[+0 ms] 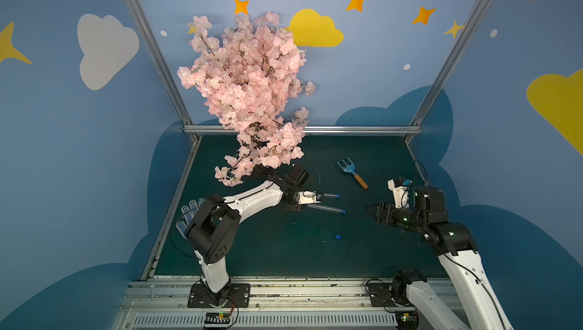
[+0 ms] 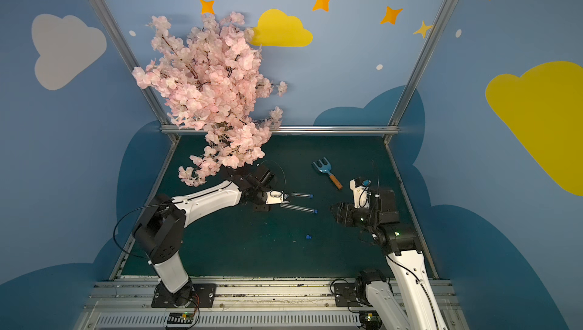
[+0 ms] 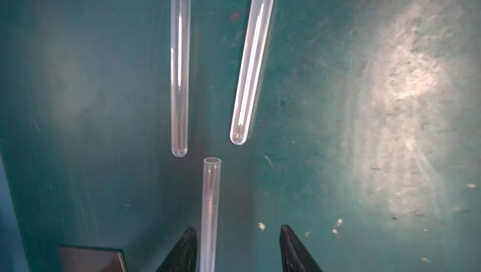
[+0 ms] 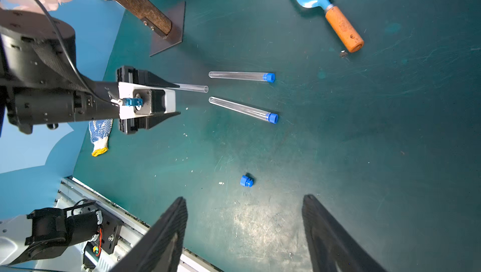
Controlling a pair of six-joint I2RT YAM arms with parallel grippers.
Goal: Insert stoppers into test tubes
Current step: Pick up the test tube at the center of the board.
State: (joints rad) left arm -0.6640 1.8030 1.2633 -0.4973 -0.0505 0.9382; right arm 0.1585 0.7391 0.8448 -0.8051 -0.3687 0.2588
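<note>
A loose blue stopper (image 1: 338, 236) lies alone on the green table (image 1: 284, 249), nearest the front. Behind it, to the right, hangs the right hand (image 1: 369, 209), fingers spread wide and empty. Farther back lie one stoppered tube (image 1: 325, 208) and a second stoppered tube (image 1: 329, 195), near each other but apart. The left hand (image 3: 237, 229) is released — an unstoppered tube (image 3: 211, 200) rests against one finger, clear of the other. Beyond lies a toy rake (image 1: 351, 172).

Count on the bench (image 4: 364, 153), as I read it:
- test tubes (image 4: 240, 76): three. Two are capped, the second at (image 4: 242, 109); one is uncapped (image 4: 192, 87).
- blue stoppers (image 4: 269, 77): three. Two are seated in tubes, the second at (image 4: 273, 118); one is loose (image 4: 246, 181).
- toy rake (image 4: 328, 5): one.
- work glove (image 4: 100, 134): one.
- artificial blossom tree (image 1: 249, 91): one.
</note>
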